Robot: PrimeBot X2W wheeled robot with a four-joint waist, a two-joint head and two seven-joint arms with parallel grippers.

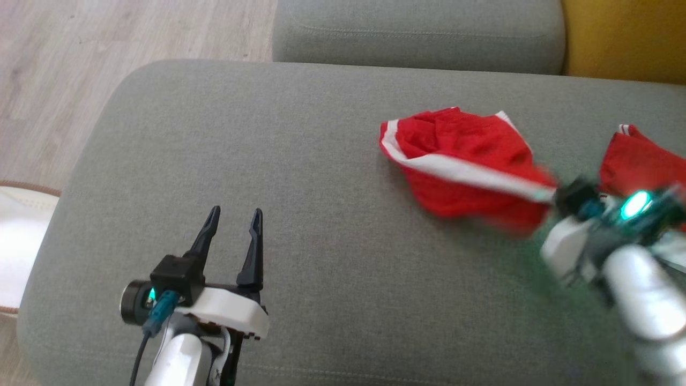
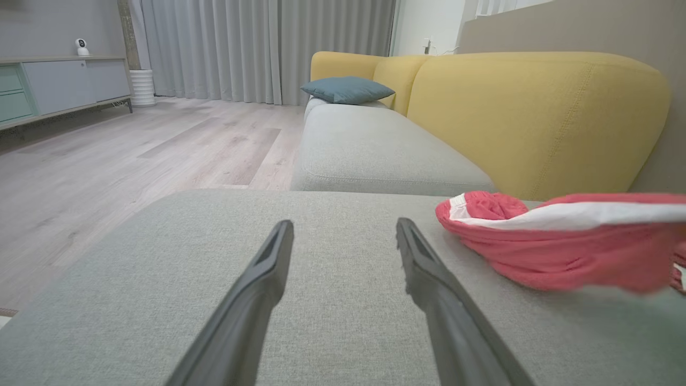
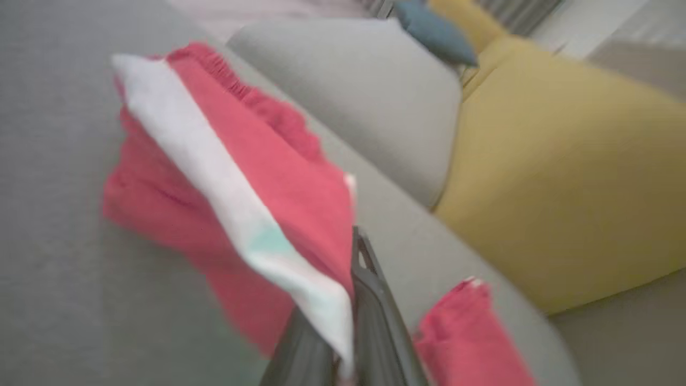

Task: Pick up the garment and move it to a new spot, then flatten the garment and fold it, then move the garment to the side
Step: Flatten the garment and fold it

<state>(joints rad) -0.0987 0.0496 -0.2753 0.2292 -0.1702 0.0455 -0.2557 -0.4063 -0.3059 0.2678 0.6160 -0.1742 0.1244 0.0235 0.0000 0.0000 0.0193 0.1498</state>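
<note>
Head view: from high above, facing steeply down on the broad grey fabric seat cushion [image 1: 321, 257], pale wooden floor [image 1: 80, 53] at upper left. Left wrist view: low over the cushion, facing level along it toward the mustard-yellow upholstered sofa back [image 2: 536, 118]. Right wrist view: tilted, blurred, very close to the crumpled red garment with a white stripe [image 3: 278, 161]. Shared by all three: cushion and garment.

Crinkled red cloth garment [image 1: 461, 155], matt.
</note>
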